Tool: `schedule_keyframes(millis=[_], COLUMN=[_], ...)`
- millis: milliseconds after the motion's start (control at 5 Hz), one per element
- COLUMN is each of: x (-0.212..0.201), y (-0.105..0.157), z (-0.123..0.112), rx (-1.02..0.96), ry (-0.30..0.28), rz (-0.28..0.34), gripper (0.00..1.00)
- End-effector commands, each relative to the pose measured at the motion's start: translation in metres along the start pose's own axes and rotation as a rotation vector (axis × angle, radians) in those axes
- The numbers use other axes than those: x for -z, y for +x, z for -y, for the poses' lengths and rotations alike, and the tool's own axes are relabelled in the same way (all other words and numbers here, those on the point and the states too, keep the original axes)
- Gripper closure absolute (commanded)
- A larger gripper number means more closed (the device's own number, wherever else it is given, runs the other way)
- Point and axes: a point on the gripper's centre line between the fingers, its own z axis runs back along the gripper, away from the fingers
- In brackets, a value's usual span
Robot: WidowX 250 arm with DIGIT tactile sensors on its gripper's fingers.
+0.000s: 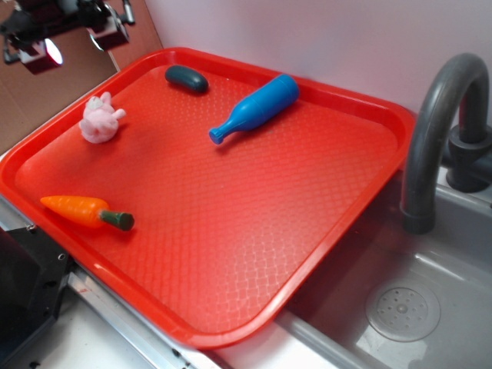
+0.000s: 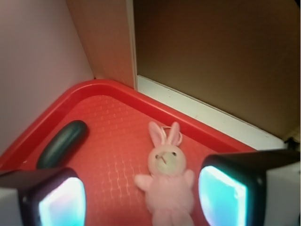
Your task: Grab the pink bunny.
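The pink bunny (image 1: 101,119) lies on its back near the far left corner of the red tray (image 1: 231,231). In the wrist view the bunny (image 2: 167,181) lies below and between my two fingers, closer to the right one, ears pointing toward the tray's rim. My gripper (image 2: 141,200) is open and holds nothing. In the exterior view the gripper (image 1: 65,31) hangs high above the tray's far left corner, up and left of the bunny.
An orange toy carrot (image 1: 84,210) lies at the tray's left front. A blue bottle (image 1: 257,108) and a dark green oblong (image 1: 187,78) lie near the far rim. A grey faucet (image 1: 438,131) and sink (image 1: 400,307) are on the right. A whitish wall (image 2: 216,61) stands behind the tray.
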Motion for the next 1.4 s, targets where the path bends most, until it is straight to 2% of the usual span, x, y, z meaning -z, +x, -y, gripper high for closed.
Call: schedule_keyframes(millis=[0, 200, 400, 800, 1000, 1200], x=[0.036, 0.054, 0.07, 0.086, 0.081, 0.07], y=[0.002, -0.001, -0.005, -0.014, -0.016, -0.013], z=[-0.014, -0.025, -0.033, -0.032, -0.031, -0.03], rx=[0.059, 0.051, 0.044, 0.062, 0.061, 0.054], ry=[0.034, 0.083, 0.096, 0.054, 0.045, 0.045], rz=[-0.05, -0.082, -0.117, -0.184, -0.184, -0.162], gripper=[0.0, 0.0, 0.0, 0.0, 1.0, 1.0])
